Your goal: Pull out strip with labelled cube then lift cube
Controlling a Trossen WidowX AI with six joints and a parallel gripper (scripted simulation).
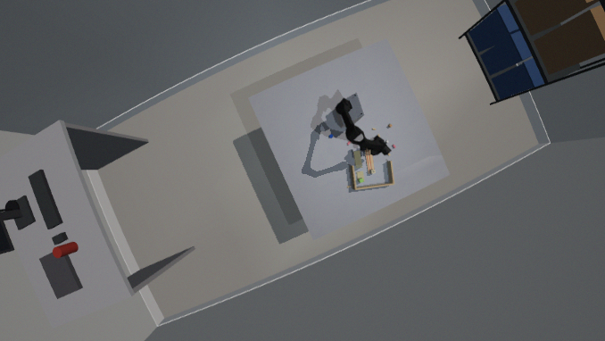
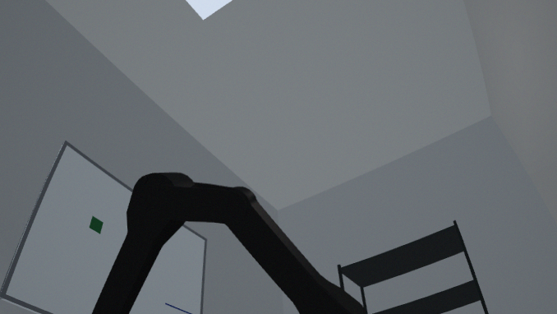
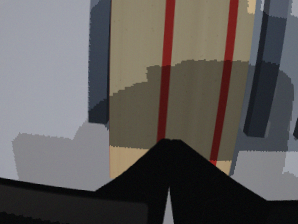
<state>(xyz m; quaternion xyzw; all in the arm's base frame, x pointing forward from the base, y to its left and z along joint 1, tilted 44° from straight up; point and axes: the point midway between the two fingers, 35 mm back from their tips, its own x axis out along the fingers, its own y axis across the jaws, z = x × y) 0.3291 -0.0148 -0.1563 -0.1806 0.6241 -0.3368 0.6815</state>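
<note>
A tan strip with two red lines along it fills the middle of the wrist view. My gripper is shut and empty, its black fingertips together over the near part of this strip. Whether they touch it I cannot tell. In the top view a small pale thing sits at the strip's far end; no label is readable there. An olive-toned strip or panel lies to its left, with a pale block and a small green thing beyond. Which piece is the labelled cube I cannot tell.
Dark blue-grey bars stand left and right of the strip. A wooden border runs around three sides of the strips. Small coloured pieces lie near the arm, including a blue one and a brown one.
</note>
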